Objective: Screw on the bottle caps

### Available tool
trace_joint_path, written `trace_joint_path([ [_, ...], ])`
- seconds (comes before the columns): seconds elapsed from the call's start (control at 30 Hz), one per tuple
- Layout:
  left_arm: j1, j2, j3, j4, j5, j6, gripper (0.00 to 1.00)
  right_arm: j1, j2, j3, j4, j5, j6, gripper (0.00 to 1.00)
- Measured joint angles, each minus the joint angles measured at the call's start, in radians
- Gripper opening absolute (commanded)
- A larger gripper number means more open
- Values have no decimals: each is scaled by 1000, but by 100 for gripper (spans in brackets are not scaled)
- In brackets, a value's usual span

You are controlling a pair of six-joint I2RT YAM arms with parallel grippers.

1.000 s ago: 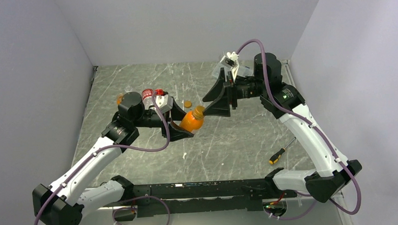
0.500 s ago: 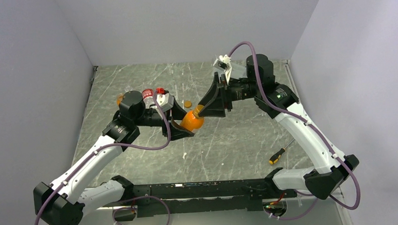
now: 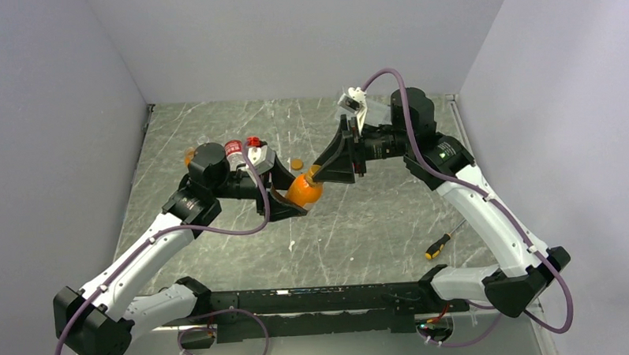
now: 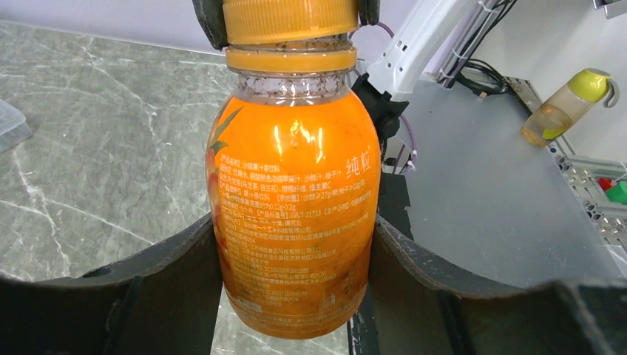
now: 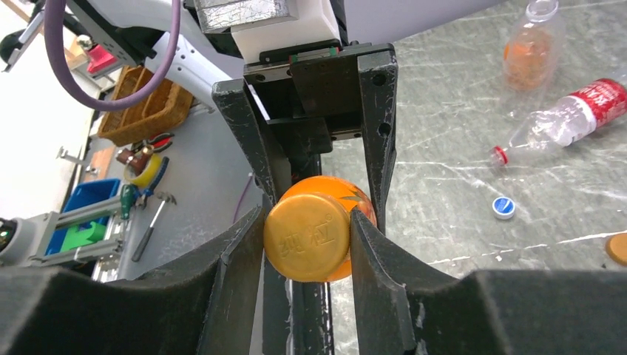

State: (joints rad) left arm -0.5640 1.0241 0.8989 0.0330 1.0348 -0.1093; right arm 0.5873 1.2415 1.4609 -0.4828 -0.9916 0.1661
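Note:
My left gripper (image 3: 290, 197) is shut on an orange bottle (image 3: 304, 191) and holds it tilted above the table; the left wrist view shows its body (image 4: 296, 214) between my fingers (image 4: 170, 288). An orange cap (image 4: 290, 18) sits on its neck. My right gripper (image 3: 319, 172) is shut on that cap (image 5: 307, 237); both pads touch its sides. A second orange cap (image 3: 297, 164) lies on the table. A clear bottle with a red label (image 5: 569, 118), a second orange bottle (image 5: 529, 48) and a blue cap (image 5: 503, 207) lie behind.
A yellow-and-black-handled screwdriver (image 3: 444, 241) lies at the right front. A corner of a clear box (image 4: 11, 122) shows at the left edge of the left wrist view. The red-label bottle (image 3: 233, 149) and orange bottle (image 3: 189, 157) lie behind my left arm.
My right gripper has moved left and down onto the cap of the held orange bottle and closed on it. The left gripper has held the bottle almost still.

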Motion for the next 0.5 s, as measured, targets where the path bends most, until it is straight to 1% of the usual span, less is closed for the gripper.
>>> trace_joint_path([
  [0.5,46,28,-2,153,65,-180,0,63,-42,-22,85,191,-1,2],
])
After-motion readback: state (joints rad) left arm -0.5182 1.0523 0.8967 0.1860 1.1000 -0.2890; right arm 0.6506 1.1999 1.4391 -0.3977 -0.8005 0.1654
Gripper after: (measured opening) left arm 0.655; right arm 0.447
